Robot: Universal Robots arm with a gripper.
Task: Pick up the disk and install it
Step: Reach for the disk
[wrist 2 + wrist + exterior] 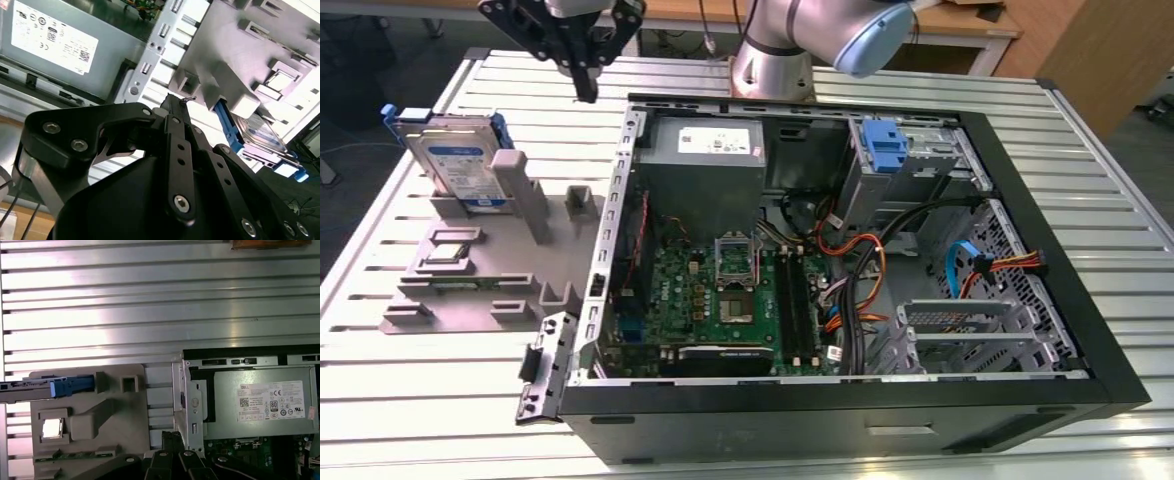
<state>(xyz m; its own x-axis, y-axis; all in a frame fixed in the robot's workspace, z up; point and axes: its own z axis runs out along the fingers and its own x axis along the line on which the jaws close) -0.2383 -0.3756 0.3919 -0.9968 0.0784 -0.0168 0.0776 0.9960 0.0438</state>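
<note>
disk [47,388] cropped in first wrist view, perhaps half hidden

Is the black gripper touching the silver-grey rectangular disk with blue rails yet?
Apart. The exterior view shows slatted table between the gripper and the disk.

You are looking at the tool [587,95] hanging above the ribbed tabletop [427,390], at eleven o'clock from the open computer case [787,425] in the exterior view. Its fingers are pressing together into one tip and gripping nothing. The disk [460,160] is standing on edge in the grey holder [480,290], at eight o'clock from the tool and well apart from it. Inside the case, the grey power supply [707,150] is sitting at the ten o'clock corner, with the blue bracket [887,145] at its three o'clock. The arm [781,60] is rising beyond the case at twelve o'clock.
</note>
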